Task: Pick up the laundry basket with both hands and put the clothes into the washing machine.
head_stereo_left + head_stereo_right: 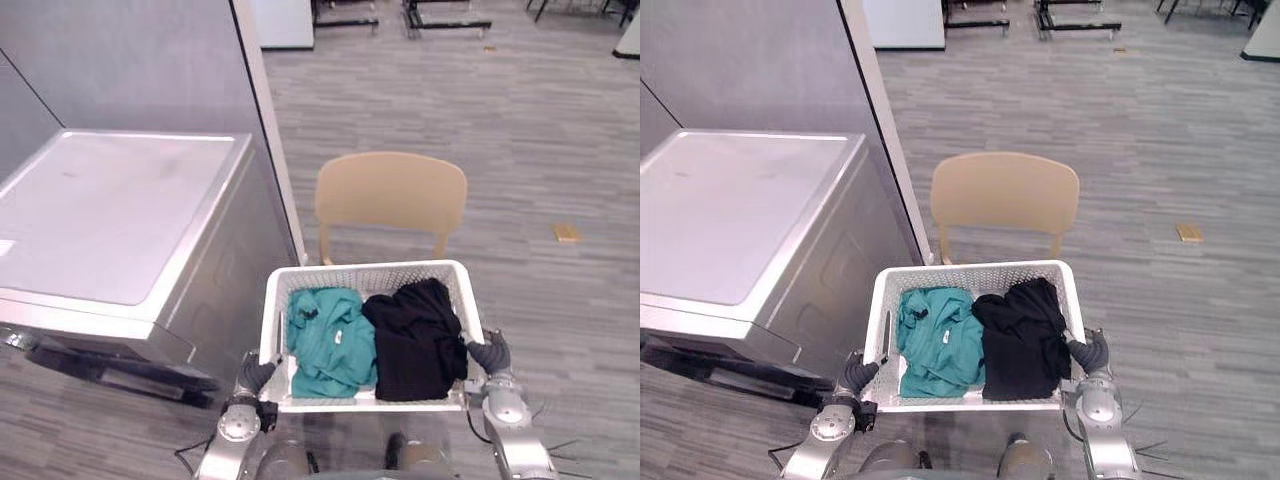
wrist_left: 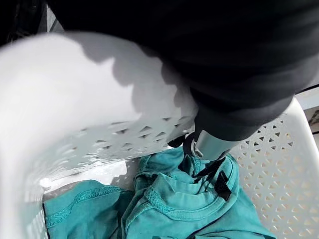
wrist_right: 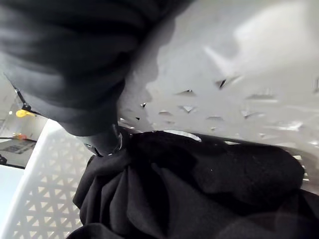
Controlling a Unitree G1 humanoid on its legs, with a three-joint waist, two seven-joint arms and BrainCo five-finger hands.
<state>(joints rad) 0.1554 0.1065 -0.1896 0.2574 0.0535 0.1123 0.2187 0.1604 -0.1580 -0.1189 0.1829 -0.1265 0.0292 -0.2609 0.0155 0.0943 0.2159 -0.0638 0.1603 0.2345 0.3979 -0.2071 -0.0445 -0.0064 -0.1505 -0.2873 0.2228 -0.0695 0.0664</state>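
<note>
Basket holds teal shirt and black garment, perhaps knitted.

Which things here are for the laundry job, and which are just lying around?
For the job: basket, teal shirt, black garment, washer, left hand and right hand gripping the basket's sides.
Just lying about: chair, tan block on the floor.

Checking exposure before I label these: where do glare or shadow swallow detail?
Left wrist view: the wall of the laundry basket blows out white, and the left hand throws a shadow across it. Right wrist view: glare whitens that wall beside the right hand, while the black garment shows few folds. Eye views: even light, a soft sheen on top of the washing machine.
</note>
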